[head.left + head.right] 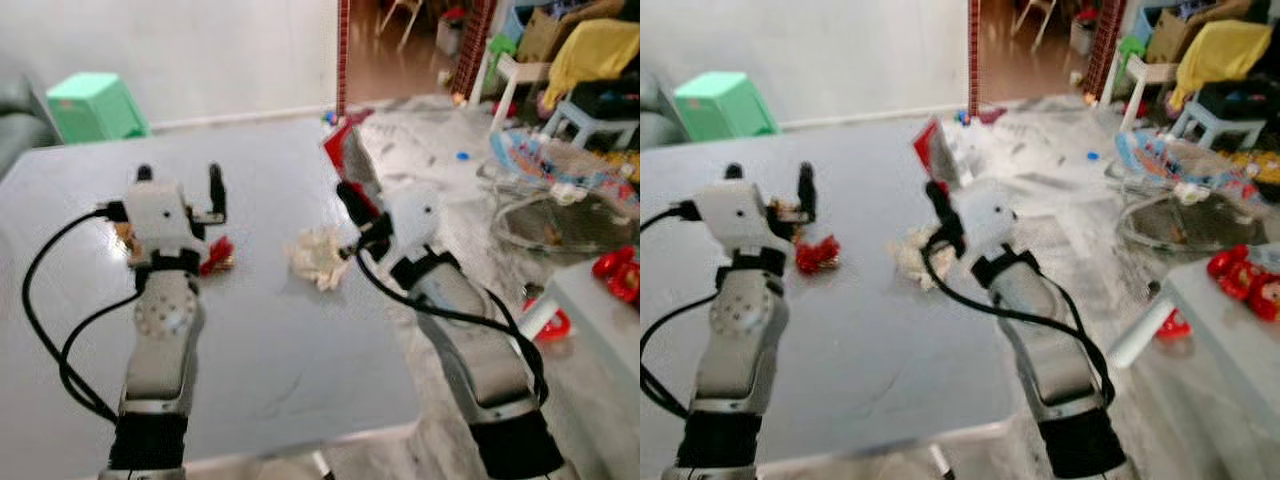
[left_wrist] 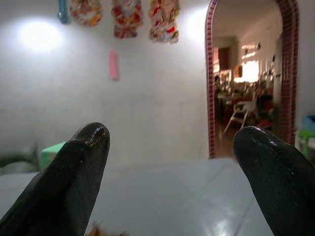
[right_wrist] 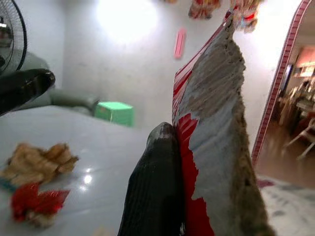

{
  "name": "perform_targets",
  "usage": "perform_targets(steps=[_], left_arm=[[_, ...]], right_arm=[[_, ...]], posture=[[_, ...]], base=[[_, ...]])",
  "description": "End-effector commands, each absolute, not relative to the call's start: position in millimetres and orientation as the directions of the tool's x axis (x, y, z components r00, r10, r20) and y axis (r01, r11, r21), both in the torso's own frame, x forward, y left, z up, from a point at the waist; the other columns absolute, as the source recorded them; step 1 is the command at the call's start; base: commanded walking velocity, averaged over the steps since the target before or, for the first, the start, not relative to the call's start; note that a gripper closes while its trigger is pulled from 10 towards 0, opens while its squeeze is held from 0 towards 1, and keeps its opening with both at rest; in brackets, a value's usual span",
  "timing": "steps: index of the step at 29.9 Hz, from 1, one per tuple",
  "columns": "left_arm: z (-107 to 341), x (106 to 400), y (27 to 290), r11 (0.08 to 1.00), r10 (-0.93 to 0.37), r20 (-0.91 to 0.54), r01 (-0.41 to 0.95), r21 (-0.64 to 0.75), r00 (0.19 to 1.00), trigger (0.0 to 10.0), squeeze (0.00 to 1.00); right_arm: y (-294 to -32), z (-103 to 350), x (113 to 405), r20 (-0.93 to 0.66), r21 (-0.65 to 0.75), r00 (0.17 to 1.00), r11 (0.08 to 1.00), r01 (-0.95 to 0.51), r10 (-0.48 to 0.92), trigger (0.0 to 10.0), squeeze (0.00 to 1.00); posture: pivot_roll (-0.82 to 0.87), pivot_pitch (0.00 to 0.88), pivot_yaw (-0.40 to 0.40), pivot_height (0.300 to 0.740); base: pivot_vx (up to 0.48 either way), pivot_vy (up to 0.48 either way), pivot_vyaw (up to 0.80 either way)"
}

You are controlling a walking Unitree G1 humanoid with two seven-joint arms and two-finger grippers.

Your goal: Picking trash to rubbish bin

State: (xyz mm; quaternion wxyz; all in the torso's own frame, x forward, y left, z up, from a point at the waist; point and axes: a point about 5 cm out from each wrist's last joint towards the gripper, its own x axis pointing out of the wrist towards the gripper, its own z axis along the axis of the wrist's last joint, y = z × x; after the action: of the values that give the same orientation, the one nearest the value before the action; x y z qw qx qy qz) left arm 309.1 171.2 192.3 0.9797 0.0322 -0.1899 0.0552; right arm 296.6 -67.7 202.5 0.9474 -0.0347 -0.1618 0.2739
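On the grey table (image 1: 280, 350) lie a crumpled white paper (image 1: 318, 256), a small red scrap (image 1: 218, 254) and a brownish crumpled wrapper (image 3: 39, 160). My right gripper (image 1: 352, 196) hovers just right of the white paper, shut on a torn red and silver wrapper (image 1: 345, 150) that sticks up from its fingers (image 3: 157, 182). The left gripper (image 1: 180, 185) is open above the table, over the brownish wrapper and just left of the red scrap, with nothing between its fingers (image 2: 83, 162).
A green stool (image 1: 95, 105) stands beyond the table's far left corner. To the right the floor is cluttered: a baby bouncer (image 1: 560, 190), a low white table (image 1: 600, 320) with red toys (image 1: 620, 275). An arched doorway (image 2: 246, 73) opens behind.
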Motion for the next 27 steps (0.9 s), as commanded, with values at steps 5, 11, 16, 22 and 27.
perform_targets(steps=[5,11,16,22,27], left_arm=[[183,315,180,0.984,0.147,0.313,-0.17,0.05,0.938,10.0,0.0],[160,328,180,0.986,0.149,0.177,-0.158,0.043,0.973,10.0,0.0],[146,341,179,0.989,0.131,0.082,-0.136,0.057,0.988,10.0,0.0],[123,356,173,0.994,0.09,-0.092,-0.083,0.072,0.992,10.0,0.0],[113,360,169,0.995,0.077,-0.159,-0.065,0.077,0.984,10.0,0.0]], right_arm=[[-58,208,293,0.304,-0.163,0.77,0.827,-0.539,0.562,0.0,0.0],[-57,206,291,0.293,-0.158,0.768,0.821,-0.549,0.569,0.0,0.0],[-56,204,287,0.267,-0.152,0.76,0.805,-0.573,0.592,0.0,0.0],[-56,198,280,0.207,-0.133,0.738,0.766,-0.629,0.642,0.0,0.0],[-58,195,277,0.176,-0.134,0.727,0.748,-0.65,0.664,0.0,0.0]], posture=[[-0.06,0.02,0.023,0.74],[-0.07,0.035,0.024,0.74],[-0.09,0.047,0.03,0.74],[-0.11,0.062,0.037,0.74],[-0.12,0.066,0.039,0.74]], base=[[0.0,0.0,0.0],[0.0,0.0,0.0],[0.0,0.0,0.0],[0.0,0.0,0.0],[0.0,0.0,0.0]])
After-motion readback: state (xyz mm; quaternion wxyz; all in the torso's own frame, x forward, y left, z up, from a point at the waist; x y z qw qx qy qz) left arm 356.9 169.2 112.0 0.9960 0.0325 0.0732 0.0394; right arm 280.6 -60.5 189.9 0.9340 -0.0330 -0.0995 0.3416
